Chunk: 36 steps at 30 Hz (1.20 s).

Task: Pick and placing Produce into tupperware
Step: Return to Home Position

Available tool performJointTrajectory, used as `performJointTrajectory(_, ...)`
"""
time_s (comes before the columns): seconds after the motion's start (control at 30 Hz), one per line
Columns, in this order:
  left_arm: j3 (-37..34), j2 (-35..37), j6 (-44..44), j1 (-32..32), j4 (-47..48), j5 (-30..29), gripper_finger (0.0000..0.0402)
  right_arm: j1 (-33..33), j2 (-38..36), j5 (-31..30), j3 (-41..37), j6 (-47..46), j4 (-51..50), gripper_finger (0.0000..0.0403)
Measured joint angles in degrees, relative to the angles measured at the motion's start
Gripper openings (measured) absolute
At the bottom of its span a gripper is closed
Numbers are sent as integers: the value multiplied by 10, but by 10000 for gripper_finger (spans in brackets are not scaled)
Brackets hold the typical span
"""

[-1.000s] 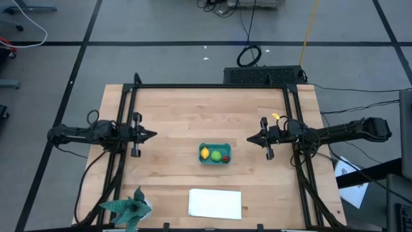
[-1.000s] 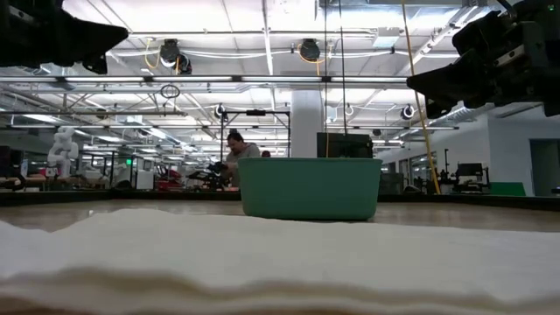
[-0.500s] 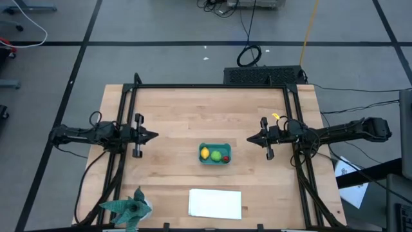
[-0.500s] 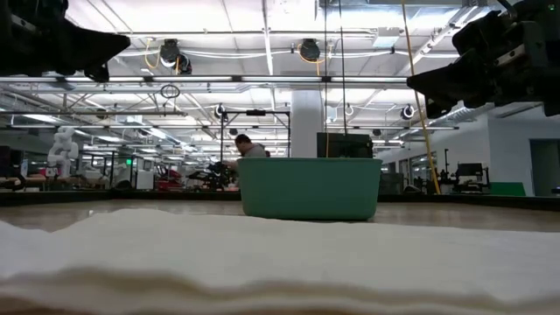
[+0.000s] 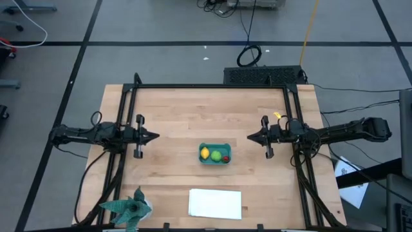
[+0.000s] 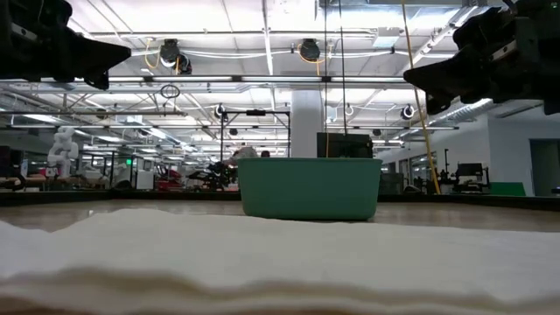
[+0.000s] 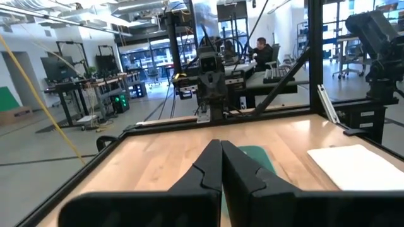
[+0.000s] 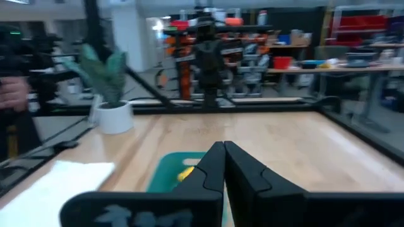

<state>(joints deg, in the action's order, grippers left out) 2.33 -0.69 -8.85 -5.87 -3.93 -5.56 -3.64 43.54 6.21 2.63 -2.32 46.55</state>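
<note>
The small teal-blue rectangular plastic tub with rounded corners (image 6: 310,188) stands mid-table on the pale wooden tabletop (image 5: 193,109). Inside it, side by side, lie the yellow lemon-shaped toy fruit (image 5: 205,153), the round bright green toy fruit (image 5: 217,154) and the tiny red toy fruit (image 5: 226,158). These look light, hard and smooth, so they would likely roll or squirt from a pinch unless taken across the widest middle. The tub seems thin-walled and light, apt to slide when nudged, and is best taken by one long wall, a finger on either side. The left gripper (image 5: 154,136) and right gripper (image 5: 249,138) hang well apart from it, fingers pressed together on nothing
</note>
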Motion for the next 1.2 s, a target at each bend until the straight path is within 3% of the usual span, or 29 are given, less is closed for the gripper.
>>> performJointTrajectory(0.17,0,0,5,0,20,-1,2,-1,-1,-32,0,23,-1,0)
performJointTrajectory(0.7,0,0,20,0,33,-5,2,0,-87,-14,0,26,-16,0)
performJointTrajectory(0.9,0,0,22,0,33,-5,4,0,-149,-14,0,14,-45,0)
performJointTrajectory(1.2,0,0,24,0,33,-5,4,0,-276,-14,0,13,-171,0)
